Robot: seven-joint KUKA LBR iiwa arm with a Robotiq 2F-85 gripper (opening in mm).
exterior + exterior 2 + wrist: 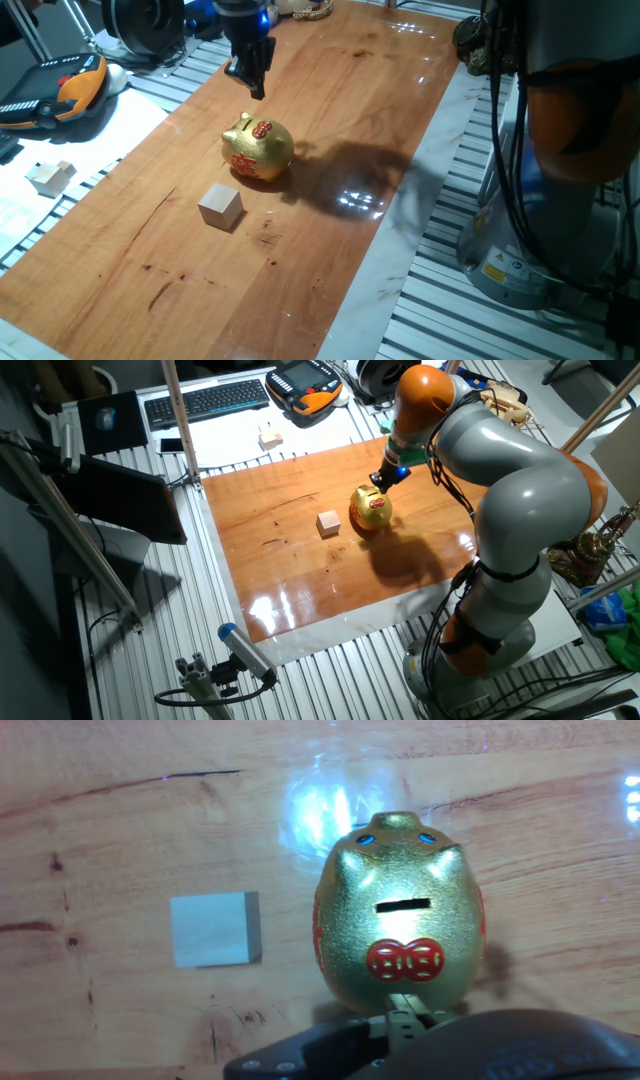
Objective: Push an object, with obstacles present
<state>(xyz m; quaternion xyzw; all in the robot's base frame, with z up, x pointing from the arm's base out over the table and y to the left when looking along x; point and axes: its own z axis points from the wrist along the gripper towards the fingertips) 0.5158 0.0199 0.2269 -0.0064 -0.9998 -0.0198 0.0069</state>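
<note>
The small beige wooden cube (220, 207) sits on the wooden board, a little in front and to the left of the golden piggy bank (258, 150). My gripper (257, 90) hangs high above the pig, apart from both, with its fingers pressed together and holding nothing. In the other fixed view the gripper (378, 482) is over the pig (371, 509), and the cube (327, 523) lies to the pig's left. The hand view looks down on the pig (400, 920) with the cube (213, 928) to its left; the fingertips (408, 1018) show at the bottom edge.
A whiter block (50, 177) lies off the board on the white surface at left. An orange-and-black hand controller (55, 90) and a keyboard (205, 400) sit beyond the board. The robot's base (490, 630) stands at the board's right edge.
</note>
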